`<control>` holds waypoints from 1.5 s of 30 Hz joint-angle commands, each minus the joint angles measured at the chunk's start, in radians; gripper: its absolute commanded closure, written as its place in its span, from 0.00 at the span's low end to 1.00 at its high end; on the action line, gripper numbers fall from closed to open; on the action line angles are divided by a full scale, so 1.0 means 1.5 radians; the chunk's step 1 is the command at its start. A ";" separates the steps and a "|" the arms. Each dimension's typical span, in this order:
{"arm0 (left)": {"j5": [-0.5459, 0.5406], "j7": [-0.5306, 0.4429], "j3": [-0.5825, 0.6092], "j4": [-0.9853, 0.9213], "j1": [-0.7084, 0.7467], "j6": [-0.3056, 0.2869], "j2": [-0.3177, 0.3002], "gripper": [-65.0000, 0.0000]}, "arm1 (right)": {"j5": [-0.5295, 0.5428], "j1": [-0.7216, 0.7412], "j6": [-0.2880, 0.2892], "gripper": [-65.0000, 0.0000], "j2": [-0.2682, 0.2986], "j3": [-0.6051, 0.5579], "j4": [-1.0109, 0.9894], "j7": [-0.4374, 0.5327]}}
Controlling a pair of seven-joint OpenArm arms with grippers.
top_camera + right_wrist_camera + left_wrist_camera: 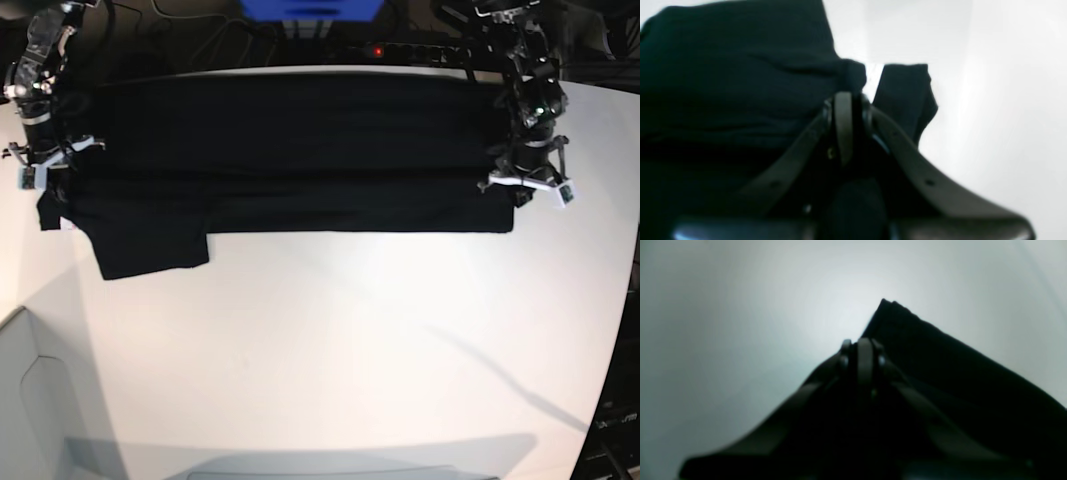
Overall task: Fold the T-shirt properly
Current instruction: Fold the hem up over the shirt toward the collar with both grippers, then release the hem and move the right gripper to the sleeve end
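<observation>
The black T-shirt (300, 150) lies stretched flat across the far half of the white table, doubled over lengthwise. One short sleeve (150, 245) sticks out toward the near side at its left end. At the shirt's right end my left gripper (508, 190) is shut on the hem; the left wrist view shows its fingertips (862, 341) pinched together with a cloth corner (940, 366) reaching past them. My right gripper (50, 185) holds the left end. In the right wrist view bunched cloth (723, 83) sits at its closed tips (844, 95), with the sleeve (907, 93) just beyond.
The white table (350, 350) stretches bare toward the near side. A blue object (310, 10) and a power strip with a red light (400, 48) sit behind the table's far edge. A grey panel (30, 400) borders the near left corner.
</observation>
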 commanded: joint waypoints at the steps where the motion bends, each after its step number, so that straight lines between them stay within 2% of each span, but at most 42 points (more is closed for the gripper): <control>1: 0.001 -0.020 -0.003 0.009 -0.003 0.001 -0.008 1.00 | 0.004 0.002 0.019 1.00 -0.003 0.012 0.015 0.015; 12: 0.001 -0.020 -0.004 0.007 -0.008 0.001 -0.015 1.00 | 0.003 -0.013 0.020 1.00 -0.004 0.026 -0.051 0.014; 18: 0.001 -0.020 -0.004 0.007 -0.007 0.001 -0.014 1.00 | 0.003 -0.013 0.020 1.00 0.009 0.021 -0.077 0.014; 21: 0.001 -0.020 -0.004 0.007 -0.005 0.001 -0.013 1.00 | 0.003 -0.012 0.020 0.85 0.008 0.027 -0.077 0.014; 25: 0.001 -0.019 -0.004 0.007 -0.003 0.001 -0.013 1.00 | 0.004 -0.019 0.020 0.58 0.004 0.050 -0.029 0.014; 29: 0.001 -0.019 -0.004 0.007 -0.002 0.001 -0.013 1.00 | 0.006 -0.030 0.020 0.42 -0.032 0.096 0.045 0.014; 32: 0.001 -0.018 -0.004 0.012 0.000 0.001 -0.012 1.00 | 0.006 -0.027 0.020 0.39 -0.048 0.097 0.101 0.014; 34: 0.001 -0.019 -0.004 0.013 0.009 0.001 -0.012 1.00 | 0.005 0.001 0.020 0.39 -0.053 0.072 0.118 0.011; 38: 0.001 -0.018 -0.007 0.013 0.012 0.001 -0.010 1.00 | 0.003 0.083 0.020 0.39 -0.050 0.015 0.112 -0.059; 42: 0.001 -0.020 -0.004 0.014 0.022 0.001 -0.009 1.00 | 0.003 0.187 0.020 0.39 -0.034 -0.032 0.040 -0.143; 45: 0.001 -0.020 -0.008 0.014 0.024 0.001 -0.009 1.00 | 0.002 0.255 0.020 0.39 -0.030 -0.046 -0.049 -0.171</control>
